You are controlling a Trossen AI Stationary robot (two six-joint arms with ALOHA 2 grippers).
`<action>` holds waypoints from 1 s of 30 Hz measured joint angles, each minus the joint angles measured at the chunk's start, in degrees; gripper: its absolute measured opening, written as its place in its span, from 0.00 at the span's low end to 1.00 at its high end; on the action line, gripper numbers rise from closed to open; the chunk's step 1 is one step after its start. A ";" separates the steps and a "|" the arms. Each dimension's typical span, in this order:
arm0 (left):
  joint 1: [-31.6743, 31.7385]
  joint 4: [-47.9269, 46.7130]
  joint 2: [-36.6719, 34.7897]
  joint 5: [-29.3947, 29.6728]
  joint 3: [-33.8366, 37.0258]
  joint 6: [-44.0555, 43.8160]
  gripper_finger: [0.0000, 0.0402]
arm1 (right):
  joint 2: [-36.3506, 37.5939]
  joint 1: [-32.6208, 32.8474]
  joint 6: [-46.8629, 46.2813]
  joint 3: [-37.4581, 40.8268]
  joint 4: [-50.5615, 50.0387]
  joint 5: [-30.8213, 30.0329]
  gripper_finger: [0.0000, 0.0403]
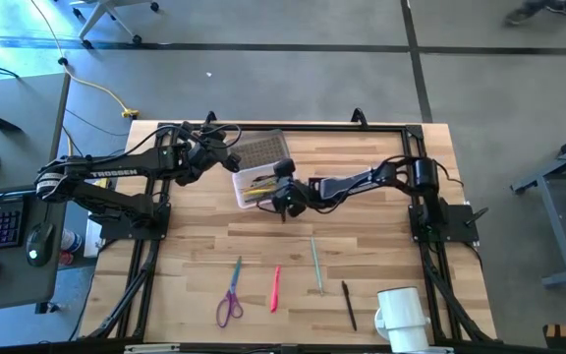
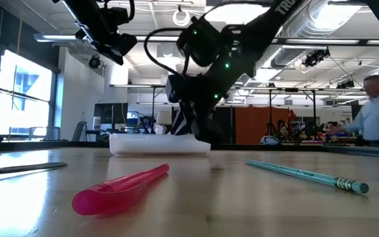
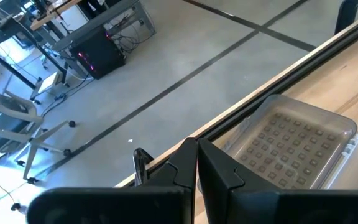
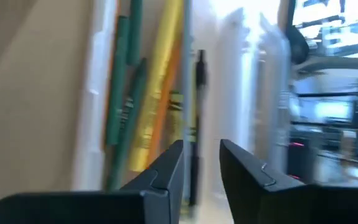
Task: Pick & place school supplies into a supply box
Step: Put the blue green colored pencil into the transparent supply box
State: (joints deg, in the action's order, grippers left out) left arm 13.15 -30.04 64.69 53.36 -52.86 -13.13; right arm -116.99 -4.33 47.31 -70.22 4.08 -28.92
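Now, step in hand: a drop into the supply box point(image 1: 255, 184) is judged under way; the right tool point(image 1: 281, 197) is held at the box's open top, near the middle of the bench's far half.
Right tool state: fingers point(image 4: 163, 168) stand a little apart with nothing seen between them.
Doing it well: the tool should be lifted straight up clear of the whitish rim before it is swung toward the near edge, so the light box is not dragged.
Box contents: green, yellow and orange pens point(image 4: 148, 93) are laid lengthwise along the box's long axis.
Box axis: slanted, neither square to the far edge nor to the side edges.
Left to fetch: scissors point(image 1: 230, 295), pink pen point(image 1: 275, 288), teal pencil point(image 1: 315, 264) and black pen point(image 1: 348, 304) lie near the near edge, long axes roughly near-to-far.
Left tool point(image 3: 197, 171): pressed together, raised by the far left corner.
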 joint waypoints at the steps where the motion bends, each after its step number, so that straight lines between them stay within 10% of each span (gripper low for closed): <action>1: 0.00 0.00 0.00 0.02 0.00 0.00 0.13 | 0.00 0.80 1.91 -0.88 -1.03 -2.70 0.23; 5: 0.00 0.00 0.00 0.02 0.00 0.00 0.13 | 0.00 4.50 8.92 -5.89 -10.34 -11.19 0.26; 18: 0.00 -0.02 0.00 0.04 0.00 0.02 0.13 | 0.02 14.85 -11.82 -23.32 -52.56 -5.00 0.21; 30: 0.00 0.00 0.00 0.06 0.00 -0.07 0.13 | 0.09 20.53 -28.13 -24.39 -78.08 21.61 0.20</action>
State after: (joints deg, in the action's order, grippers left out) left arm 13.15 -30.04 64.69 53.42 -52.86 -13.19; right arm -116.90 16.20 19.18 -94.61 -74.00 -7.31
